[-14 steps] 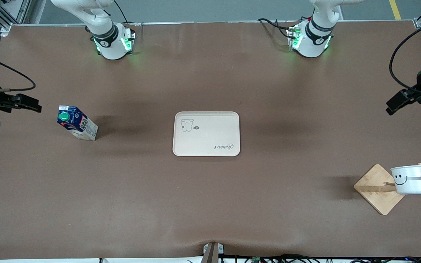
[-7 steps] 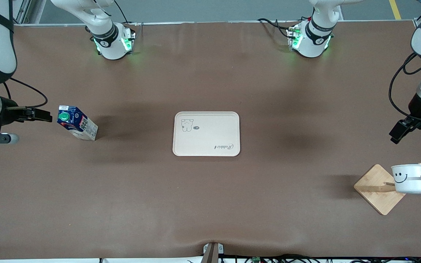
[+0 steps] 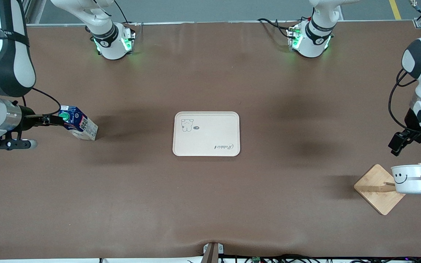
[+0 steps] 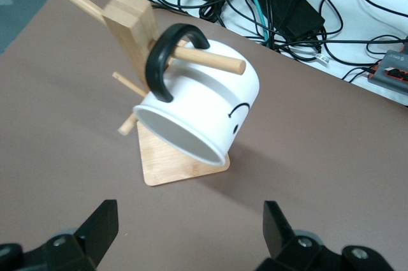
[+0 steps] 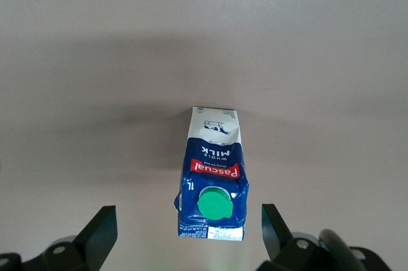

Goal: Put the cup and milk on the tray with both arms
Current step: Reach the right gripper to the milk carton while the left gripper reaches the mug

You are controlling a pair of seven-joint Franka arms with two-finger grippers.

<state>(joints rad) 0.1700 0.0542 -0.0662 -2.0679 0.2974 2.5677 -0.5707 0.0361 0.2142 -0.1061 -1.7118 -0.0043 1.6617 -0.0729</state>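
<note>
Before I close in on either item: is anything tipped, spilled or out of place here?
No spill or damage shows. The mug hangs sideways by its handle on a peg of the wooden stand; the milk carton stands upright; the tray is bare. Both the left claw and right claw are open.

In the wrist views, you see only the tips of the left gripper and the right gripper; their bodies are cut off by the picture edge. The cup hides part of the wooden stand ahead of the left gripper.
</note>
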